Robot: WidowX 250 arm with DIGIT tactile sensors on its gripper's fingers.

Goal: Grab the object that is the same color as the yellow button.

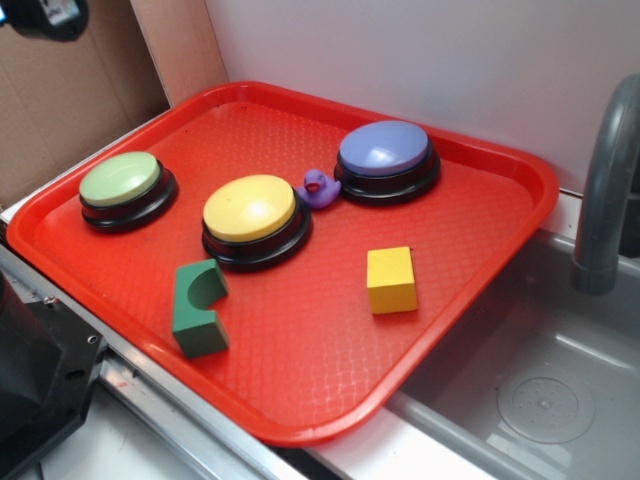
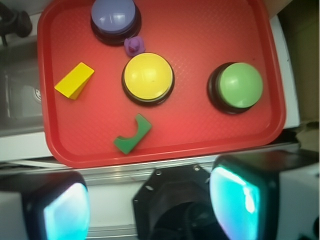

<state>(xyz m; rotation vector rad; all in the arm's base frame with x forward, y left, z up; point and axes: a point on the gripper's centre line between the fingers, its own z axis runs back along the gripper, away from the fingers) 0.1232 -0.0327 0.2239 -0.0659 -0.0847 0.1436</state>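
While the end effector (image 2: 150, 205) is hanging high above the near edge of the red tray (image 1: 500, 150), its two fingers (image 2: 235, 195) are showing at the bottom of the wrist view, spread wide apart and holding nothing. Everything is sitting on that tray, which is lying partly over the edge of a grey sink (image 1: 540, 390) on the right, with a grey faucet (image 1: 605, 190) rising at the far right.

In the exterior view, the yellow cube (image 1: 391, 280) is resting alone on the tray's right-hand part, nearer than the buttons and well apart from them. The yellow button (image 1: 250, 212) is sitting around the middle of the tray on its black base. A small purple duck (image 1: 318, 187) is standing just to its right and slightly farther back, between it and the purple button (image 1: 385, 150), and seemingly touching both, though the contact is hard to confirm. The green button (image 1: 122, 182) is sitting off to the left, apart from the others. A green block with an arched cutout (image 1: 198, 308) is lying near the yellow button, on its near-left side, close but not touching.

A white wall is running behind the tray.
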